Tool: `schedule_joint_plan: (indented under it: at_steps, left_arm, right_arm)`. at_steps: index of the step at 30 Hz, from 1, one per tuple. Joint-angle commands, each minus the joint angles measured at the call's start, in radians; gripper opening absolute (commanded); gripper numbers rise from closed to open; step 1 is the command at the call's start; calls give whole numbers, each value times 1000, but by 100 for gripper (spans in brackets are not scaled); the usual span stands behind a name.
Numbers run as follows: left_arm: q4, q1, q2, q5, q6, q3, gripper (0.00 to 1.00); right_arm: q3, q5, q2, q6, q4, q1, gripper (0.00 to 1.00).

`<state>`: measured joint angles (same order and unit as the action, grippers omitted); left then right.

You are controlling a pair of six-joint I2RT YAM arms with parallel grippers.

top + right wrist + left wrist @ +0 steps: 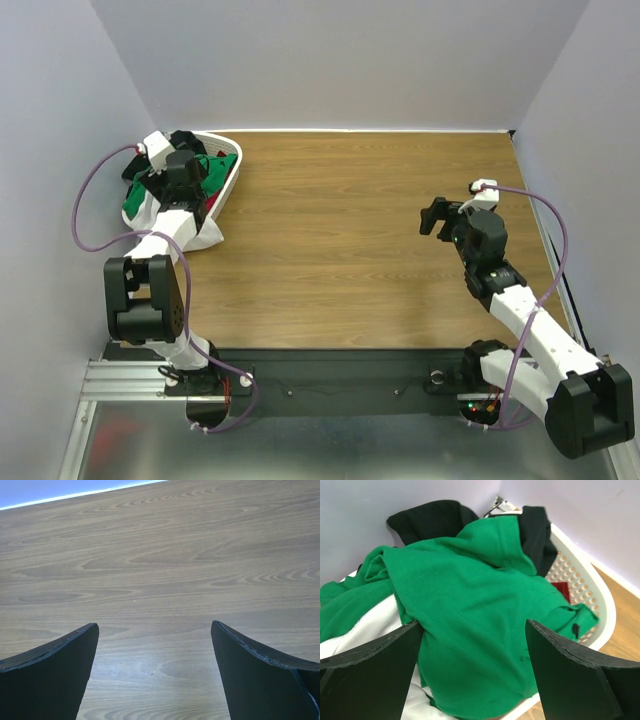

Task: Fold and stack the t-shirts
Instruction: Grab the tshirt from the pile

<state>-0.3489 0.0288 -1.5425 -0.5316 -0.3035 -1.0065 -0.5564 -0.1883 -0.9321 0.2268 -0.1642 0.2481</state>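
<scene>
The t-shirts lie heaped in a white lattice basket (228, 172) at the table's far left. The bright green shirt (470, 595) is on top, with black cloth (427, 520) behind it, white cloth (370, 625) at the left and a bit of red (559, 587) by the basket wall (592, 587). The green shirt also shows in the top view (135, 200). My left gripper (472, 645) hangs open just above the green shirt, its jaws wide apart and empty. My right gripper (432, 218) is open and empty over bare wood (160, 580) at the right.
The wooden table (340, 250) is bounded by blue-grey walls at the back and on both sides. The basket sits in the far left corner against the wall. A purple cable (85, 205) loops beside the left arm.
</scene>
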Motion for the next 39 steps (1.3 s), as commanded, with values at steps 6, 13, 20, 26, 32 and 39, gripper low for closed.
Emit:
schedule_joint_plan:
  at_steps: [6,13,20,26,32,39]
  left_arm:
    - [-30,28,-19,-4,4,-38,77]
    - [-29,26,31,62,-9,-43,0]
    - [-7,26,134,177,-40,-136,0]
    - [27,26,110,398,-25,-419,0]
    - [139,26,-34,447,38,-871,0]
    - [191,26,-198,625,14,-1249,0]
  right_arm:
    - [-28,-31,-10,12,-31,-4,100]
    - [-34,-43,-33,23,-31,-4,100]
    - [-39,-46,-54,31,-31,-4,100]
    - [-46,-45,-73,37,-32,-4,100]
    - [-46,-42,-77,39,-31,-4,100]
    - [-45,-51,-76,37,-31,-4,100]
